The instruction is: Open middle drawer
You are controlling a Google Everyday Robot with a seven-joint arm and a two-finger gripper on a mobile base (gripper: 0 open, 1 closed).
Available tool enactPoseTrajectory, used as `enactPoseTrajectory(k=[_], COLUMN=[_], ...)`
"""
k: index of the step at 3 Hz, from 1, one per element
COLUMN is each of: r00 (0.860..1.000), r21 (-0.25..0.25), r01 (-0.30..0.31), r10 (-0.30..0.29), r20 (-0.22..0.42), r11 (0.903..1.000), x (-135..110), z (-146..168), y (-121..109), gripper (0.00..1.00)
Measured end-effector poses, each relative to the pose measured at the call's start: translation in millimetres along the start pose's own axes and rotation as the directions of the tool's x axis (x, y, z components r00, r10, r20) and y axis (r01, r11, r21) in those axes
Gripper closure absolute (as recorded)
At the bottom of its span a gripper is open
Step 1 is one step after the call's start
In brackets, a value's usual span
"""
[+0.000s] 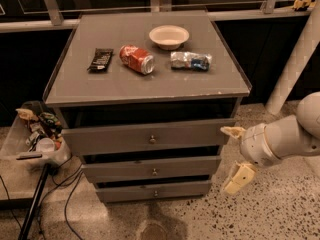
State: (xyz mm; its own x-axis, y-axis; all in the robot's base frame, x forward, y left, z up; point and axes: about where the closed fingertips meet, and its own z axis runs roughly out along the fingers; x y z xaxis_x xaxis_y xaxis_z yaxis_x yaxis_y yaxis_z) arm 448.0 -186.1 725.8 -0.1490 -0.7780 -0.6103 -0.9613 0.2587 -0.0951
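The grey cabinet (150, 86) has three stacked drawers. The middle drawer (115, 170) has a medium-height grey front with a small round metal knob (154, 172) at its centre. It sits between the taller top drawer (110, 139) and the thin bottom drawer (125, 191). My gripper (235, 155) is to the right of the cabinet, level with the top and middle drawers and apart from the fronts. It is open and empty, with one cream finger (232, 131) above and the other below.
On the cabinet top lie a dark snack bar (100, 59), a tipped red can (136, 59), a white bowl (169, 36) and a crumpled bag (190, 61). A bin of clutter (35, 134) and cables (65, 189) are at the left. A white post (295, 64) stands at the right.
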Motion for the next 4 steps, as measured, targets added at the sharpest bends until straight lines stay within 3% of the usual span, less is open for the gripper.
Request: enactPoseTrajectory(k=[2,4], r00=[1.000,0.995], r21=[-0.021,-0.074], r01=[-0.022,-0.099], r10=[0.022,0.099], r20=[-0.007,-0.011], r11=[0.9995,0.9923], x=[5,38], z=[14,85], y=[4,17], gripper=[0.00,0.00])
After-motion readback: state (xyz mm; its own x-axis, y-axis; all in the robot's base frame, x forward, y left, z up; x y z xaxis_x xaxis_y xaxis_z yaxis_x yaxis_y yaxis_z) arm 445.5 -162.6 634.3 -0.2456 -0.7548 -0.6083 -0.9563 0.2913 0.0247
